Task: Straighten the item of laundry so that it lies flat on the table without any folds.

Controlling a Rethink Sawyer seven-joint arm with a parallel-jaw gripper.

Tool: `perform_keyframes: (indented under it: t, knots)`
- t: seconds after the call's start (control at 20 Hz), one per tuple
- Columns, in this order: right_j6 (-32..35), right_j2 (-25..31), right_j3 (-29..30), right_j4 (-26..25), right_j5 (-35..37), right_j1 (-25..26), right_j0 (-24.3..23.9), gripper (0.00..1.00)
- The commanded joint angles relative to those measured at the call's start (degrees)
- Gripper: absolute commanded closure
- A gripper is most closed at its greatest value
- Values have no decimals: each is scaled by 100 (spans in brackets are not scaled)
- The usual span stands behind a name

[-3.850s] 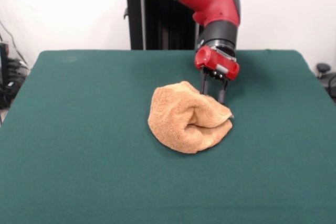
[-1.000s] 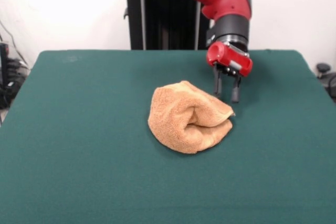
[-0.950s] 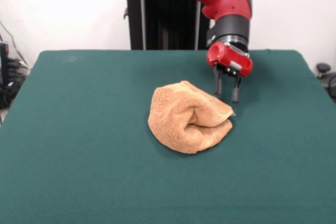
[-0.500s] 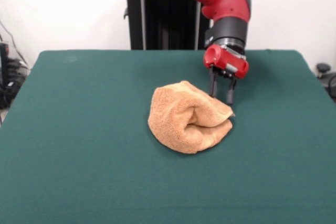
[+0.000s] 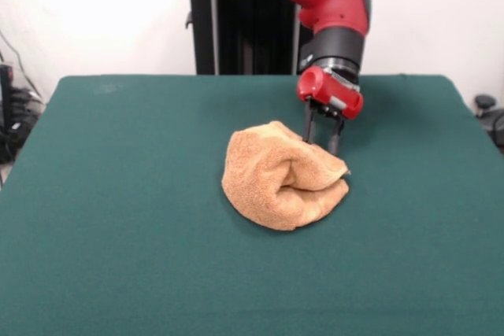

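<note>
Bunched towel on a green table, gripper at its back edge

The orange-tan towel (image 5: 282, 179) lies near the middle of the table (image 5: 118, 218), rolled over on itself into a rounded lump with a deep fold running across its right half. The red and black arm (image 5: 327, 1) comes down from above, and its gripper (image 5: 321, 141) hangs with two dark fingers (image 5: 308, 125) parted, tips right at the towel's far right edge; contact cannot be told.
</note>
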Motion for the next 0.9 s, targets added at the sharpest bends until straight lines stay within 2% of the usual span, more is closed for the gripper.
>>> perform_keyframes:
  t: [0.05,0.3,0.9]
  knots:
    - [-13,170,-760,446,572,438,141,0]
    - [153,276,-835,214,703,443,23,0]
    - [168,289,-789,230,892,438,108,0]
